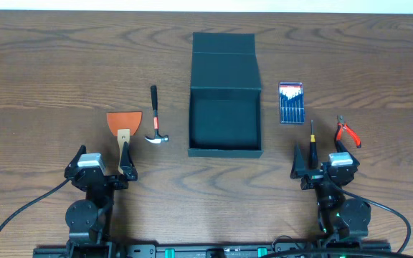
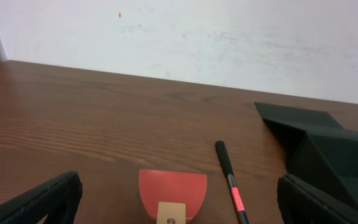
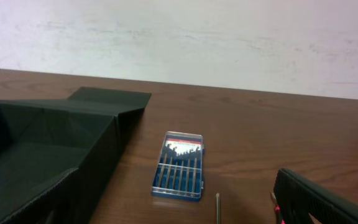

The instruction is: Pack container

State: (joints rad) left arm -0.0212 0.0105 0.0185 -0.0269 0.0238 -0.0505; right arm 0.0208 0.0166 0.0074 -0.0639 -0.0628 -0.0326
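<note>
Surface: dark brown wood-grain table (image 1: 49, 64), matte, with a plain white wall (image 2: 197, 43) along the far edge showing faint scuffs. The dark teal-green rectangular cardboard container (image 1: 224, 125) sits at table centre, between the two arms and well ahead of both. Its hinged flap lid (image 1: 224, 44) is thrown back toward the wall and the interior is open to the overhead camera. Left of it is a small claw hammer with a black-and-orange handle (image 1: 155, 118), and further left an orange fan-shaped scraper with a pale wooden handle (image 1: 124, 123). Right of it is a clear blue flat case of small screwdrivers (image 1: 290, 102), and nearer the robot a thin black-handled screwdriver (image 1: 311, 136) and red-handled pliers (image 1: 347, 132). The left gripper (image 1: 102, 166) has its fingers spread wide and grips nothing, with the scraper handle just ahead of it. The right gripper (image 1: 323, 163) is likewise spread wide and grips nothing, with the thin screwdriver just ahead. Black cables (image 1: 20, 215) loop off both wrists toward the near edge.
</note>
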